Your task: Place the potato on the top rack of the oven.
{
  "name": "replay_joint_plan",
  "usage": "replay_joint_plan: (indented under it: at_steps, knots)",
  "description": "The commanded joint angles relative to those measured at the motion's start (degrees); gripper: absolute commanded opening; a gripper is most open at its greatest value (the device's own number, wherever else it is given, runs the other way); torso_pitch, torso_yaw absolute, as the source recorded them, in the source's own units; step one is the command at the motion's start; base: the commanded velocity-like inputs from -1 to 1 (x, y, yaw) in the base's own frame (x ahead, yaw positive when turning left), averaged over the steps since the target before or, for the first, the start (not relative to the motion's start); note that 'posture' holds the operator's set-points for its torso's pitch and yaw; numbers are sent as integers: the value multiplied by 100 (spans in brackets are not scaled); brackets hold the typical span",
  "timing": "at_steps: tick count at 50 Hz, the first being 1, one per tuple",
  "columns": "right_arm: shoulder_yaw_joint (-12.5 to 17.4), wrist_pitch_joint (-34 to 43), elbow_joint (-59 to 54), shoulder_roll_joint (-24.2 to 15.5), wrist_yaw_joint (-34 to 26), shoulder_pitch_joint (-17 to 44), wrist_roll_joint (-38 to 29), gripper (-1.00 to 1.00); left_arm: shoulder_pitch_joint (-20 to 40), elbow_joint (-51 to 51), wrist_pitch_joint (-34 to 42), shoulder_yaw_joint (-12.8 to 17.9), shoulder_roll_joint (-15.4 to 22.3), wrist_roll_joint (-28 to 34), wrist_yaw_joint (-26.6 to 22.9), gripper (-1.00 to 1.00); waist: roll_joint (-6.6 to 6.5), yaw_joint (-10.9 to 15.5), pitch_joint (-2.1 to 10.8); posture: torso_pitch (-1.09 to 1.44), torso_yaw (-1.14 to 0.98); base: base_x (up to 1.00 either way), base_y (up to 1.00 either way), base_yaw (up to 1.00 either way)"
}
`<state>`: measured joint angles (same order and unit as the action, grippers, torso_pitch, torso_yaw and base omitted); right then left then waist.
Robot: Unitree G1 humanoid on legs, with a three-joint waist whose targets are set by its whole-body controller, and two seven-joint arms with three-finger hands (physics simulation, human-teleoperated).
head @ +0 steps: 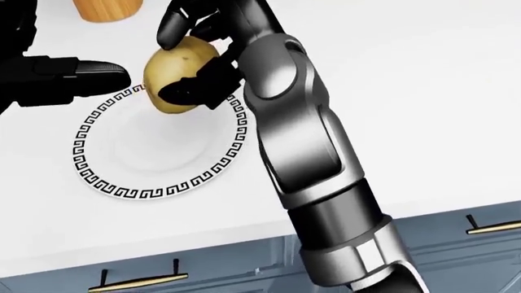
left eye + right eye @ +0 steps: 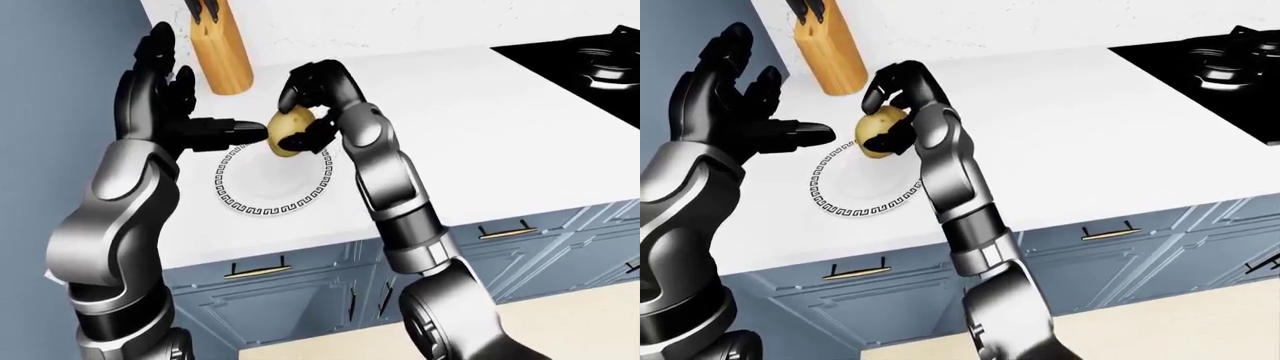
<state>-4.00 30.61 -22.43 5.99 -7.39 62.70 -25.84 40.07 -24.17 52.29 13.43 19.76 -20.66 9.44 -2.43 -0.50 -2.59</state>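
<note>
1. Right robot hand (image 2: 308, 112) closed round potato (image 2: 288, 130), held above the upper right rim of plate (image 2: 270, 177).
2. Left robot hand (image 2: 170, 112) open, fingers spread upward, thumb pointing right toward potato, just beside it.
3. Plate with black key-pattern border flat on white counter (image 2: 500, 135).
4. Wooden knife block (image 2: 222, 45) upright near the wall, above plate in view.
5. Black stove (image 2: 585, 64) at top right.
6. Blue cabinets (image 2: 300, 292) with brass handles below counter edge.
</note>
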Motion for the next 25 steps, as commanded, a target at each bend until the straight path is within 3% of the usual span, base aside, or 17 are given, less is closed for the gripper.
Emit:
replay_joint_plan:
  at_steps: [1, 5, 11, 19, 25]
  knots:
    - [40, -141, 241, -43, 74, 255, 32, -65, 179, -154, -170, 63, 66, 23, 4, 100, -31, -2, 174, 0, 0, 0, 0, 0]
    - [95, -29, 351, -131, 107, 318, 126, -65, 197, -160, -144, 63, 67, 21, 3, 100, -21, -2, 172, 0, 0, 0, 0, 0]
    - [151, 62, 364, -267, 154, 444, 240, -86, 190, -155, -151, 56, 60, 32, -9, 100, -10, 0, 166, 0, 0, 0, 0, 0]
    - [205, 157, 422, -406, 232, 510, 347, -87, 175, -179, -146, 42, 35, 54, -11, 100, 4, 2, 162, 0, 0, 0, 0, 0]
    - [265, 225, 509, -471, 306, 534, 488, -100, 172, -195, -129, 47, 37, 59, -23, 100, 11, 5, 158, 0, 0, 0, 0, 0]
